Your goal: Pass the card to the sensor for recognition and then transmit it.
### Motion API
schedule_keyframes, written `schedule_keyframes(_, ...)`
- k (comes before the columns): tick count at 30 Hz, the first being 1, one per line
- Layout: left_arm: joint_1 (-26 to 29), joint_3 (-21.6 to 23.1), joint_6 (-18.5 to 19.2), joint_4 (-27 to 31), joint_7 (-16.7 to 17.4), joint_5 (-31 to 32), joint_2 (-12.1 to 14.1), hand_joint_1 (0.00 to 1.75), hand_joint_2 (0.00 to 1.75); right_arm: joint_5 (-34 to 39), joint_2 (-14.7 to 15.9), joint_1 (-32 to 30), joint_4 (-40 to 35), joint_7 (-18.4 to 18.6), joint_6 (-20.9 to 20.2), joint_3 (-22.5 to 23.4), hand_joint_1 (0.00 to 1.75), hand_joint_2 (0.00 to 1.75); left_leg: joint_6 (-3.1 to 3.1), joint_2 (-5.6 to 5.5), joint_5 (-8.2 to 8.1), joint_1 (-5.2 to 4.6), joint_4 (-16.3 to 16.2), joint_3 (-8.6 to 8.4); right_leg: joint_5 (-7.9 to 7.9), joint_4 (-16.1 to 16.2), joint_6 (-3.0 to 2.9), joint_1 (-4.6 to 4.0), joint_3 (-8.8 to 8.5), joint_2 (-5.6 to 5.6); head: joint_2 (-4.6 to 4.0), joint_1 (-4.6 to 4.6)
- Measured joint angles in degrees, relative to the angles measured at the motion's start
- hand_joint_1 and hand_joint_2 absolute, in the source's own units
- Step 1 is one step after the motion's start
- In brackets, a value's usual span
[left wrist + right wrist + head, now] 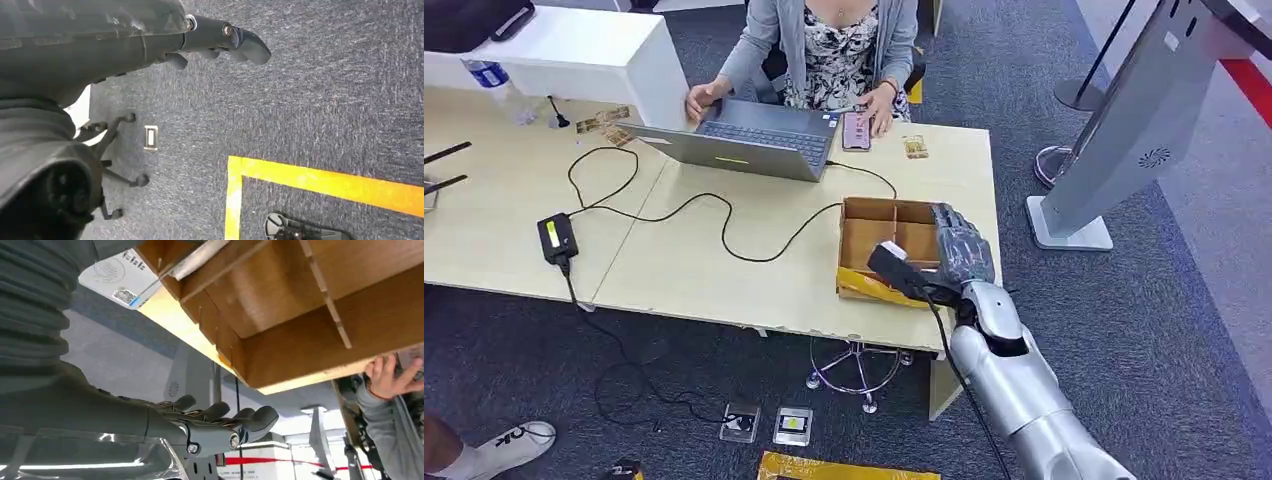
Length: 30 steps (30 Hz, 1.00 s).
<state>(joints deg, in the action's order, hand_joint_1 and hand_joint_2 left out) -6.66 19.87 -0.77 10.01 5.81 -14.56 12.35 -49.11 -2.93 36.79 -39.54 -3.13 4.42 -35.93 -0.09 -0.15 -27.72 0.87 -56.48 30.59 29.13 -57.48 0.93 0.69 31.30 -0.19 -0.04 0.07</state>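
R hand point(961, 250) empty, fingers apart, over box point(887, 228) at bench's point(684, 265) right front corner. L hand point(220, 42) empty, over carpet.

I see a pale table point(684, 270) — laptop point(744, 140), divided cardboard box point(886, 235), black adapter point(557, 238), perhaps a phone point(856, 130).

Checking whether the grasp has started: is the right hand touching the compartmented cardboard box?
Apart. The right wrist view shows open background between the right hand's fingers and the brown compartmented cardboard box.
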Motion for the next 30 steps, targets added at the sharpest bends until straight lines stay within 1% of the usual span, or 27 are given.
schedule_keyframes(8,0.0,0.4,0.0,0.0,0.0,0.0,0.1,0.0,0.0,0.2,0.1,0.0,3.2,-0.2,0.3,0.0,0.0,1.75,0.0,0.0,0.0,0.0,0.0,0.0,0.0,0.0,0.0,0.0,0.01,0.01,0.0,0.0)
schedule_keyframes(30,0.0,0.5,-0.2,0.0,0.0,-0.5,0.2,0.0,0.0,0.3,0.1,1.1,6.3,-1.2,1.0,0.0,0.0,1.75,0.0,0.0,0.0,0.0,0.0,0.0,0.0,0.0,0.0,0.0,0.01,0.01,0.0,0.0)
